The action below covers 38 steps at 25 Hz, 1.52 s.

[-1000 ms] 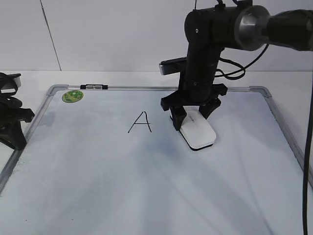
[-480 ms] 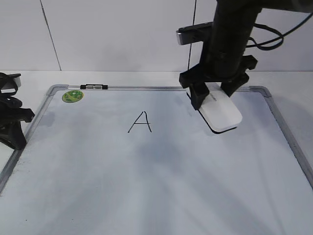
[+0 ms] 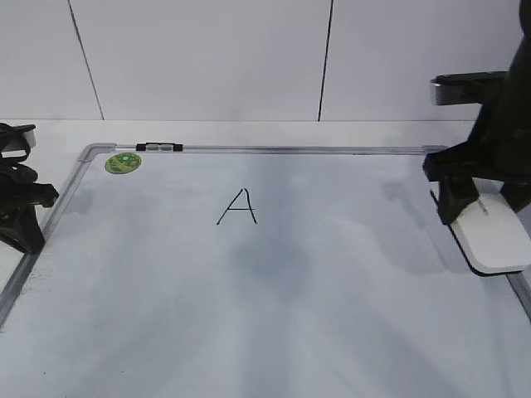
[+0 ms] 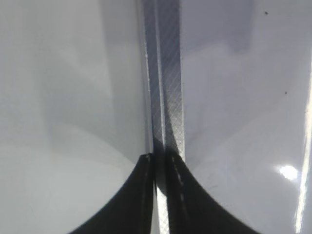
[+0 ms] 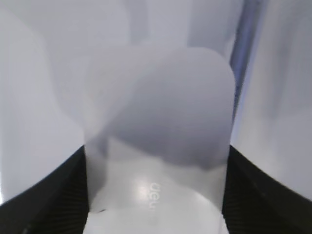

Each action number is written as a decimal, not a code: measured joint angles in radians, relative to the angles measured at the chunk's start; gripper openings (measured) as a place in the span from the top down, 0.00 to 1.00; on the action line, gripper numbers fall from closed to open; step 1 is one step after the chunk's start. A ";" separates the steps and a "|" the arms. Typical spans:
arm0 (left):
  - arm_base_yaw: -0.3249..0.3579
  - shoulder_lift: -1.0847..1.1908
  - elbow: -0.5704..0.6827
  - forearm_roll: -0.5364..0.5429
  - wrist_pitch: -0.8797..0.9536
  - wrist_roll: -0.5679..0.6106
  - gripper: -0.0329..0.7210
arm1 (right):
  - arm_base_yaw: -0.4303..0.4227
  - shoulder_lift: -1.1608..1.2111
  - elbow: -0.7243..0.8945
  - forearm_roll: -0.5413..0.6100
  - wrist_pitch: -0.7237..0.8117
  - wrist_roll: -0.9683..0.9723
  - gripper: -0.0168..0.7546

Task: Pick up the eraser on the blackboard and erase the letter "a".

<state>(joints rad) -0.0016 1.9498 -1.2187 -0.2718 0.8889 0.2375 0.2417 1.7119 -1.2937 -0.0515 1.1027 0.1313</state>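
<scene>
Black and angular, right gripper (image 3: pixel 485 203) at the far right edge of the exterior view, clamped on the white, glossy, rounded oblong plastic eraser (image 3: pixel 495 236) with its thin black felt underside showing as a dark line along the lower edge. Eraser held tilted, over the right rim of the large white dry-erase blackboard (image 3: pixel 274 332) with silver metal frame; cannot tell whether touching the surface there. In the right wrist view, same eraser (image 5: pixel 161 146) filling the middle between two dark carbon-patterned fingers (image 5: pixel 44 195), small grey lettering faint on its top, board frame as a bluish strip at upper right. Soft shadow of the arm on the board just left of the eraser. Near the board's middle, well apart from the eraser, a thin black handwritten pointed capital "A" (image 3: pixel 239 207), whole and unsmudged; lowercase letter "a" not visible on the board. At the far left corner, round green sticker (image 3: pixel 123 162), and just beside it on the top frame a small black-and-silver clip (image 3: pixel 158 148). Left gripper (image 3: pixel 21 207) black, low at the left rim of the board; in the left wrist view its two dark fingertips (image 4: pixel 141 195) nearly together, only a thin slit between them, over the silver frame strip (image 4: pixel 165 87), gripping nothing.
</scene>
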 joint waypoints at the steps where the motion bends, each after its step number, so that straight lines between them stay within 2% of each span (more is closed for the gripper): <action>1: 0.000 0.000 0.000 0.000 0.000 0.000 0.91 | -0.018 -0.007 0.013 -0.002 -0.008 0.004 0.24; 11: 0.000 0.000 0.000 0.000 0.000 0.000 0.90 | -0.120 0.004 0.086 -0.004 -0.097 0.024 0.24; 17: 0.000 0.000 0.000 0.000 0.000 0.000 0.90 | -0.121 0.047 0.096 -0.004 -0.149 0.025 0.24; 38: 0.000 0.000 0.000 0.000 0.002 0.000 0.90 | -0.121 0.088 0.096 -0.004 -0.174 0.029 0.24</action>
<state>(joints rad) -0.0016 1.9498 -1.2187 -0.2718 0.8907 0.2375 0.1205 1.8001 -1.1980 -0.0554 0.9288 0.1605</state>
